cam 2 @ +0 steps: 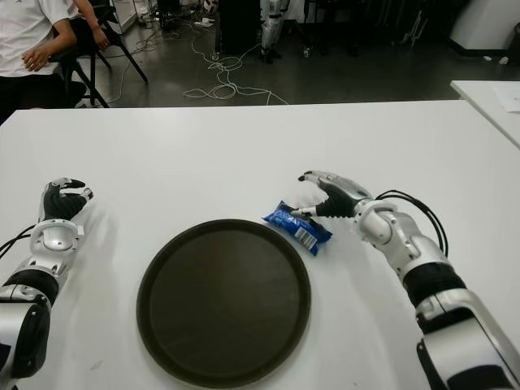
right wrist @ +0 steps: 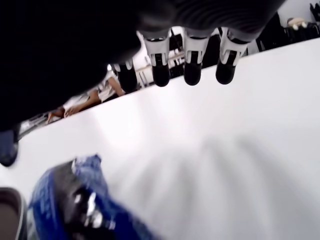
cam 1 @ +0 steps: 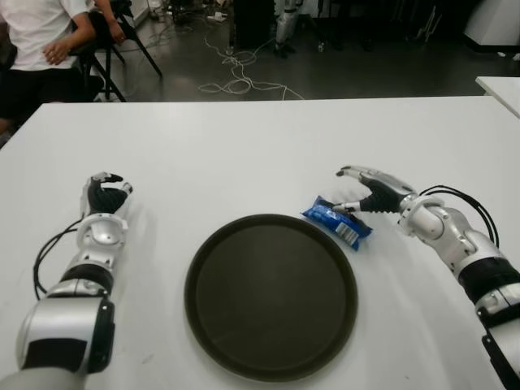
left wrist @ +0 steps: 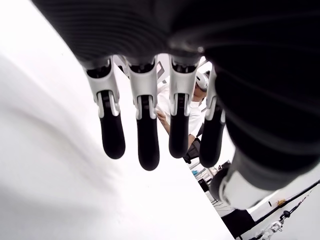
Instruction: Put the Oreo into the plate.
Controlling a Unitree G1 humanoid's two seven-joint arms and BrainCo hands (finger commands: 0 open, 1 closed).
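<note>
One crinkly blue foil Oreo packet point(cam 1: 337, 222) lies beside one round, dark, matte plate point(cam 1: 244, 357). The right hand point(cam 1: 370, 193) hovers over the packet, fingers spread; the left hand point(cam 1: 104, 197) shows left of the plate, fingers loosely extended, empty.

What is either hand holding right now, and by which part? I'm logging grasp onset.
Nothing is held. The right hand is open beside the Oreo pack, right of it; the left hand is empty.

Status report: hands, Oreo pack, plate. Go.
Right hand open, fingertips at the blue Oreo pack, no grasp. Pack on the white table at the round dark plate rim, not in it. Left hand open, idle left of plate. Path clear.
</note>
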